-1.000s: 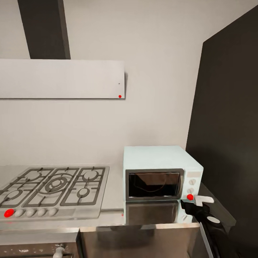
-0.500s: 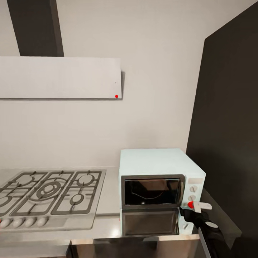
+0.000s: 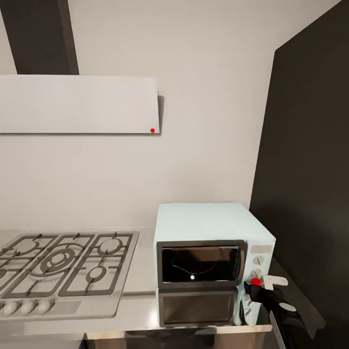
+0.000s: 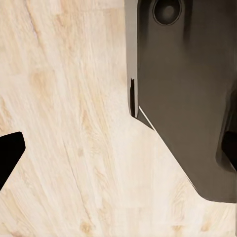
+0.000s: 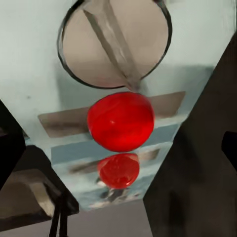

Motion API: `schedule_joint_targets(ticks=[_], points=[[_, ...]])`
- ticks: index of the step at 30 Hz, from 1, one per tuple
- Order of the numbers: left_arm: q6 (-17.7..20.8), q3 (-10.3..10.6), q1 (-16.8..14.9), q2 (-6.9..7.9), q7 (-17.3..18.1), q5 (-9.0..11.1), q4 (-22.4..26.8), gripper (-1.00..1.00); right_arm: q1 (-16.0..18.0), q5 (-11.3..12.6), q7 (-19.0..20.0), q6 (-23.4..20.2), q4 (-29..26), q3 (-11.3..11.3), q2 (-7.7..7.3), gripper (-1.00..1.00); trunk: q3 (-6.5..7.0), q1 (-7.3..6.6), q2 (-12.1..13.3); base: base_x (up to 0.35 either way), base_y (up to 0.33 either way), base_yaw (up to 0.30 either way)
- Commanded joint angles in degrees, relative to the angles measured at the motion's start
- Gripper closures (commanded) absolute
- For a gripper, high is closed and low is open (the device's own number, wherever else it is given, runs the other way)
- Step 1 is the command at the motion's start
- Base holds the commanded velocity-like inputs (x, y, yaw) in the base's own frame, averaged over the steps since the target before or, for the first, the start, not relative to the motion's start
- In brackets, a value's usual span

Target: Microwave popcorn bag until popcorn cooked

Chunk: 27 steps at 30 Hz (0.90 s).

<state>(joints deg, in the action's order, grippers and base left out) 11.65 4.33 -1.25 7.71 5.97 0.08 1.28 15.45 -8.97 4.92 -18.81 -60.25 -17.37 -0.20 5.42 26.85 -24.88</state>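
Right jaws (image 3: pixel 262 282) at microwave (image 3: pixel 208 242) red dot (image 5: pixel 120 121) (door shut) — touching unclear

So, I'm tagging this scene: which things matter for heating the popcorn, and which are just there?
For the job:
microwave
red dot on its panel
right gripper
countertop

Just there:
gas hob
white hood
dark cabinet

One microwave (image 3: pixel 213 257) stands on the tabletop (image 3: pixel 140 310). Beside the microwave lies one gas hob (image 3: pixel 63 274); three knobs (image 3: pixel 26 307) show along its front edge. One white hood (image 3: pixel 77 104) hangs above the hob, bearing one red dot (image 3: pixel 152 130). On the microwave's side panel, the right wrist view shows one round knob (image 5: pixel 116 42) and one red dot (image 5: pixel 120 121), with its reflection (image 5: pixel 118 169) beneath.
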Motion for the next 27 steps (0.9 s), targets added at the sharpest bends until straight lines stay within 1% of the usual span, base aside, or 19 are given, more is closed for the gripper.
schedule_joint_targets(ticks=[1, 3, 5, 8, 20, 21, 27], points=[[0.31, 0.42, 0.02, 0.02, 0.19, 0.01, 0.13, -1.00, 0.00, -0.61, 0.60, -0.18, 0.37, -0.19, -0.01, -1.00, -0.02, 0.03, -0.04, 0.038, -0.051, 0.000], [0.31, 0.42, 0.02, 0.02, 0.20, 0.01, 0.13, -1.00, 0.01, -0.61, 0.66, 0.71, 1.26, -0.20, -0.09, -1.00, -0.02, 0.03, -0.04, 0.023, -0.031, 0.000], [0.30, 0.42, 0.02, 0.02, 0.22, 0.01, 0.13, -1.00, -0.01, -0.61, 0.69, 3.64, 3.08, -0.21, -0.16, -1.00, -0.02, 0.03, -0.04, 0.007, -0.009, 0.000], [0.30, 0.42, 0.02, 0.02, 0.21, 0.01, 0.13, -1.00, 0.01, -0.61, 0.70, 6.15, 4.80, -0.44, -0.29, -1.00, -0.02, 0.03, -0.04, 0.002, -0.003, 0.000], [0.30, 0.42, 0.02, 0.02, 0.19, 0.01, 0.13, -1.00, 0.01, -0.67, 0.70, 6.85, 5.31, -0.63, -0.33, -1.00, -0.02, 0.03, -0.04, 0.000, 0.000, 0.000], [0.30, 0.42, 0.02, 0.02, 0.20, 0.01, 0.13, -1.00, 0.01, -0.68, 0.70, 6.85, 5.31, -0.62, -0.33, 1.00, -0.02, 0.03, -0.04, 0.000, 0.000, 0.000], [0.30, 0.42, 0.02, 0.02, 0.22, 0.01, 0.13, -1.00, 0.01, -0.66, 0.70, 6.83, 5.48, -0.67, -0.33, 1.00, -0.02, 0.03, -0.04, 0.000, 0.000, 0.000]])
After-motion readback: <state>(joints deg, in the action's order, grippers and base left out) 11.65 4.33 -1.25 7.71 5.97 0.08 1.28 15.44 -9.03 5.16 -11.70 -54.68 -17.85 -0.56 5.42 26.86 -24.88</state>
